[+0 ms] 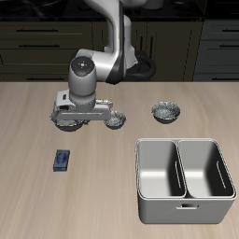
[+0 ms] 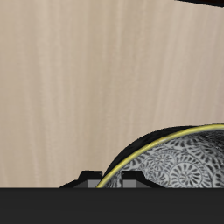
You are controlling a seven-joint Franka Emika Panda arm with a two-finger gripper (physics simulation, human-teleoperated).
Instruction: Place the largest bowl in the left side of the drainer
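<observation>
A small dark blue box (image 1: 63,161) lies flat on the pale wooden table (image 1: 28,201), nearer the front edge than the pincer (image 1: 82,119) and apart from it. The tiny bowl (image 1: 114,119), grey and speckled, sits just beside the pincer. The mid-sized bowl (image 1: 167,113) stands beyond that one, well apart from the pincer. Dark cabinets (image 1: 37,37) with drawer handles run behind the table, far back of the pincer.

Wooden table (image 1: 37,196): bowls (image 1: 167,113), drainer (image 1: 183,179), blue box (image 1: 62,161)
</observation>
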